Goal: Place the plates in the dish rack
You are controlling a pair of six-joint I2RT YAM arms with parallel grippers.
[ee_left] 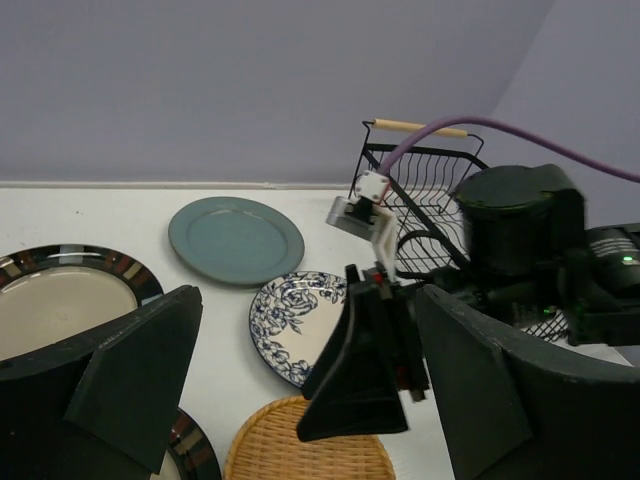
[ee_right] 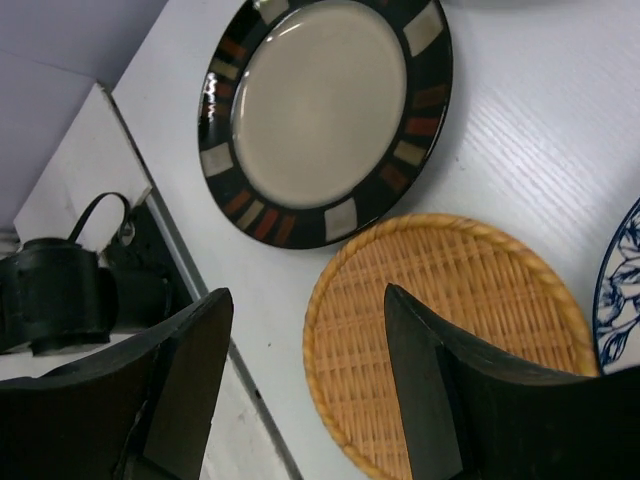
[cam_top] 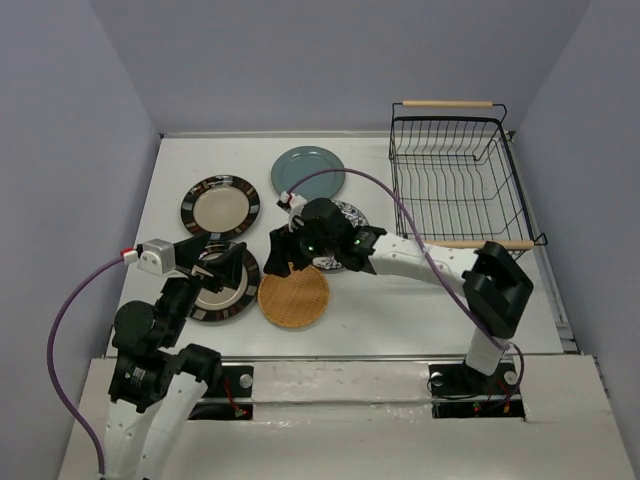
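While all five plates lie flat on the white table [cam_top: 400, 310], outside the rack, the black wire dish rack [cam_top: 455, 135] stands well away to the far right of the orange-tan woven plate [cam_top: 295, 300]. Over that woven plate's far left edge hangs the right gripper [cam_top: 278, 258], its jaws parted and holding nothing. In the right wrist view its two dark fingers [ee_right: 180, 380] straddle the woven rim from above, and contact with it cannot be made out. Just left of the woven plate, rims touching or nearly so, lies a beige plate with a dark striped rim [cam_top: 226, 311]. The left gripper [cam_top: 218, 268] sits over it with jaws spread wide and nothing between them. Just beyond the woven plate, toward the right, lies the blue-and-white floral plate [cam_top: 349, 212], partly hidden by the right arm. Farther back from the woven plate are the second striped plate [cam_top: 220, 205], off to the left, and the plain teal plate [cam_top: 308, 172], almost straight behind; these two lie apart from each other.
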